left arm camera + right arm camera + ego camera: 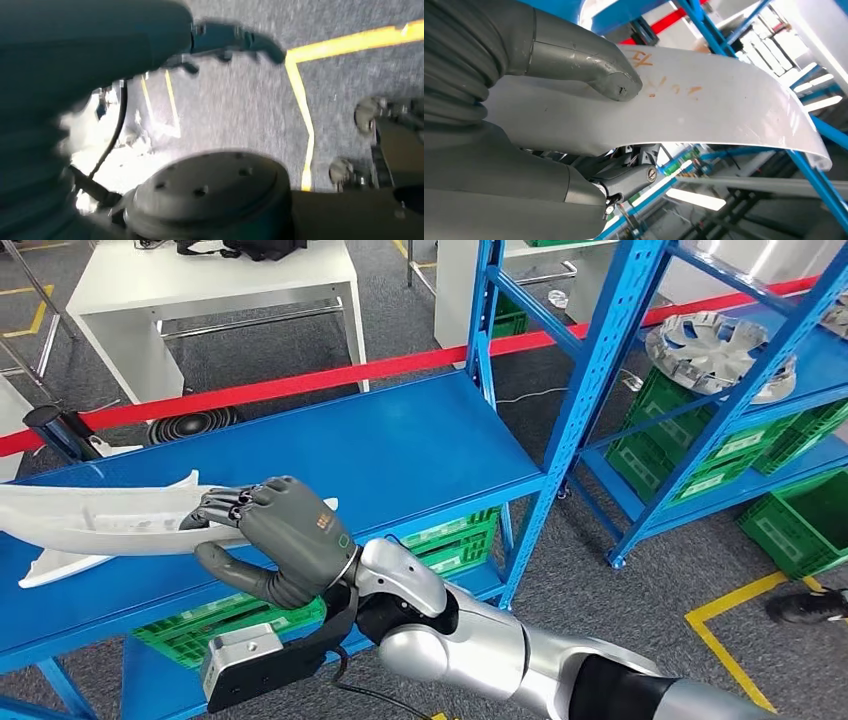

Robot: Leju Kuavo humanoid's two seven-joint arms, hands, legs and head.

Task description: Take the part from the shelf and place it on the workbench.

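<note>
At the far left of the head view, a long, curved white part [95,520] stretches across the blue shelf [400,455], its left end running out of the picture. Whether it rests on the shelf surface or is lifted just above it cannot be told. The right hand [272,540], dark grey on a silver arm, grips the right end of the part: the fingers [222,507] curl over its upper edge and the thumb [235,575] sits beneath. The right wrist view shows the same grip close up, the thick grey thumb [589,67] pressing on the part's smooth white surface [704,110], which bears faint orange markings. Under the shelf lie green crates [455,545]. Behind the shelf a red barrier tape [330,378] crosses the grey floor, with a white table [205,285] beyond it. To the right stands a second blue rack [700,410] carrying a silver wheel cover [705,345] above more green crates. The left wrist view is blurred; it shows grey floor with yellow lines [302,110], and the left hand's state cannot be told.
</note>
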